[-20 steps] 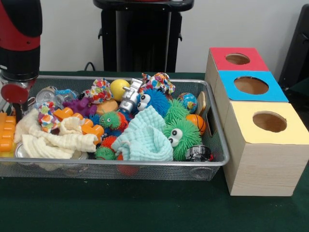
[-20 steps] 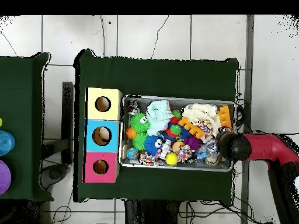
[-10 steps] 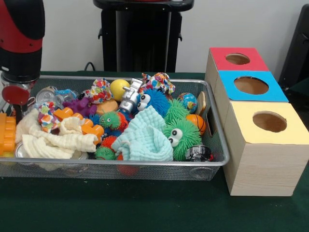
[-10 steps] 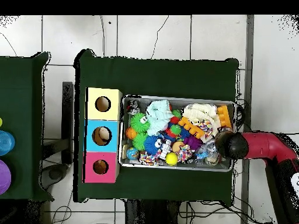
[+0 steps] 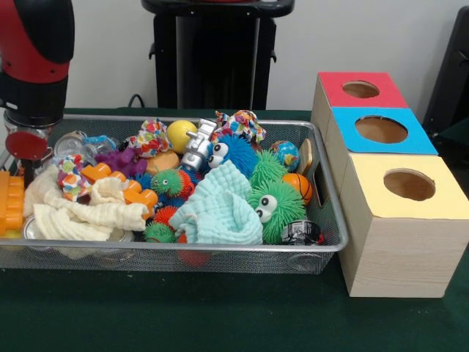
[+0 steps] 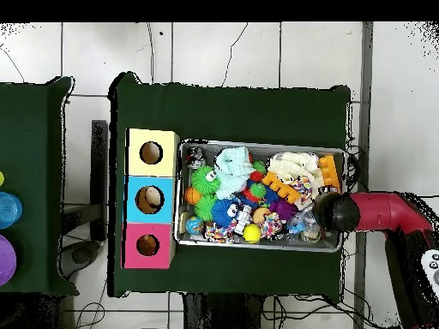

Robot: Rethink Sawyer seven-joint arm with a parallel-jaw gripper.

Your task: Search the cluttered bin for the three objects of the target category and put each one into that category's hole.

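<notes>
The wire-mesh bin (image 5: 183,248) lies on the green table, full of toys; it also shows in the overhead view (image 6: 257,247). An orange-brown lumpy figure (image 5: 163,161) lies near the bin's back, beside a yellow ball (image 5: 180,134). The other small figures are hidden in the clutter. The red-panelled hole (image 5: 360,89) tops the farthest wooden box, which is the one nearest the robot in the overhead view (image 6: 147,245). My gripper (image 5: 28,170) hangs from the red and black arm over the bin's left end, by the cream cloth (image 5: 88,216). In the overhead view my gripper (image 6: 330,212) is over the bin's right end.
Green and blue fuzzy balls (image 5: 275,205), a mint cloth (image 5: 220,209), orange plastic blocks (image 5: 9,202) and a silver toy robot (image 5: 196,147) crowd the bin. The blue-panelled hole (image 5: 381,129) and the yellow-panelled hole (image 5: 409,183) stand beside the bin's right end.
The arm has shifted a little along the bin's end toward its middle, still over the same end. The toys have not moved.
</notes>
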